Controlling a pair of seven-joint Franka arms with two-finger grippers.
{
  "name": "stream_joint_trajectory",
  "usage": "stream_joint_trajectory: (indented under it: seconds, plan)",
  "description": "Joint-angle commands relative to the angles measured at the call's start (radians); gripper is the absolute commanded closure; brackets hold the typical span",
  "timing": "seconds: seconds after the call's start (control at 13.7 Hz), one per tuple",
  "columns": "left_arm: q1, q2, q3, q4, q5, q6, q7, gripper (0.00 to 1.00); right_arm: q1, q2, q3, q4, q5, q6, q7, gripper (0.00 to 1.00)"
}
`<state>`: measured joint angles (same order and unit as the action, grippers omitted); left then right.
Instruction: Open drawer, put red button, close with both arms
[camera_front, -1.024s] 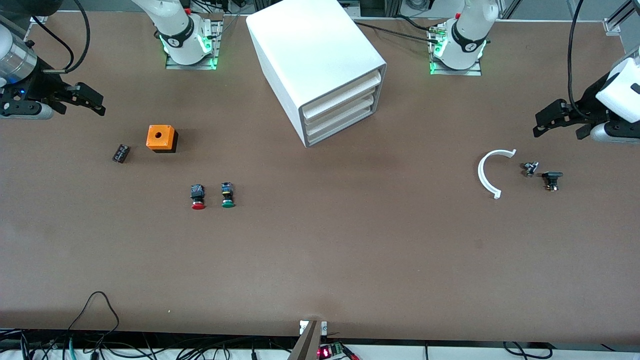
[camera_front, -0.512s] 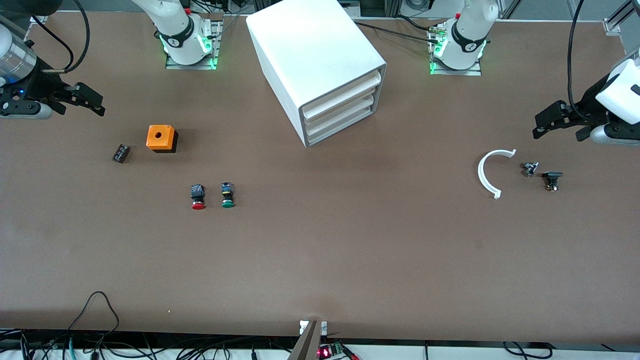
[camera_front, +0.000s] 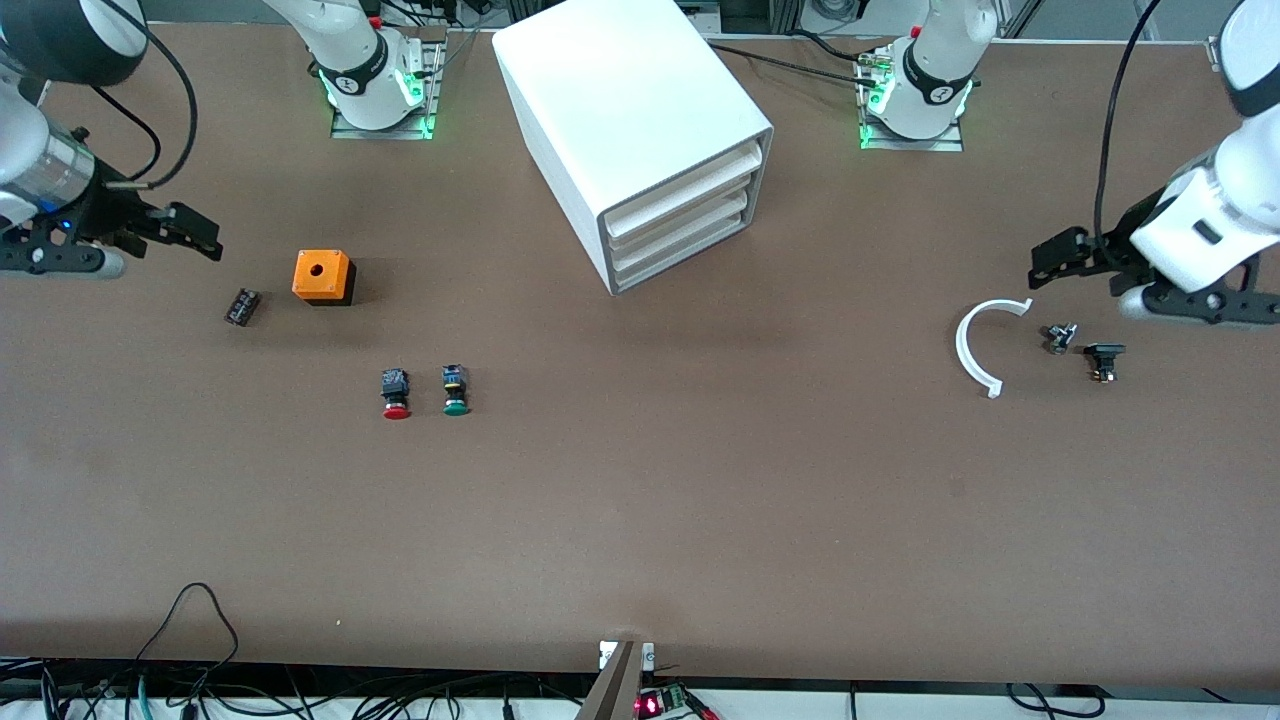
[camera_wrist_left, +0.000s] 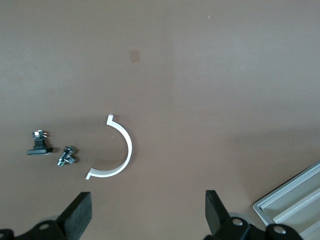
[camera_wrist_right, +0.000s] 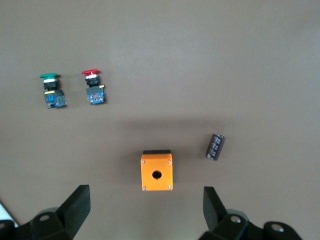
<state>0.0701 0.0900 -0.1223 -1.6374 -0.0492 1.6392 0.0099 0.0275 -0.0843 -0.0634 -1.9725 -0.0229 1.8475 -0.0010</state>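
The red button (camera_front: 396, 393) lies on its side on the table beside a like green button (camera_front: 456, 390), nearer to the front camera than the orange box. Both show in the right wrist view, the red button (camera_wrist_right: 93, 87) and the green button (camera_wrist_right: 51, 90). The white drawer cabinet (camera_front: 640, 130) stands between the arm bases, its three drawers shut. My right gripper (camera_front: 203, 238) is open and empty over bare table near the orange box; the right wrist view shows it (camera_wrist_right: 145, 205). My left gripper (camera_front: 1048, 263) is open and empty over the table by the white arc; the left wrist view shows it (camera_wrist_left: 147, 210).
An orange box (camera_front: 322, 276) with a round hole and a dark cylinder (camera_front: 241, 306) lie toward the right arm's end. A white arc (camera_front: 980, 345), a small bolt (camera_front: 1060, 337) and a black part (camera_front: 1104, 358) lie toward the left arm's end. The cabinet's corner (camera_wrist_left: 295, 205) shows in the left wrist view.
Both grippers have moved a little toward the table's middle, the left one coming over the table by the white arc. Nothing on the table has moved.
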Motion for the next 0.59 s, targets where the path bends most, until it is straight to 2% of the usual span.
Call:
stream_joint_trajectory:
  seconds: [0.0, 0.15, 0.51]
  plan:
    - [-0.009, 0.049, -0.005, -0.001, -0.038, -0.018, 0.024, 0.0, 0.0, 0.07, 0.004, 0.03, 0.05, 0.047, -0.01, 0.0]
    - [-0.009, 0.08, -0.003, -0.005, -0.101, -0.012, 0.027, 0.0, 0.002, 0.132, 0.007, 0.03, 0.119, 0.117, -0.008, 0.0]
    - [-0.076, 0.235, -0.005, -0.024, -0.156, 0.014, 0.033, 0.0, 0.067, 0.29, 0.008, 0.03, 0.107, 0.307, -0.002, 0.0]
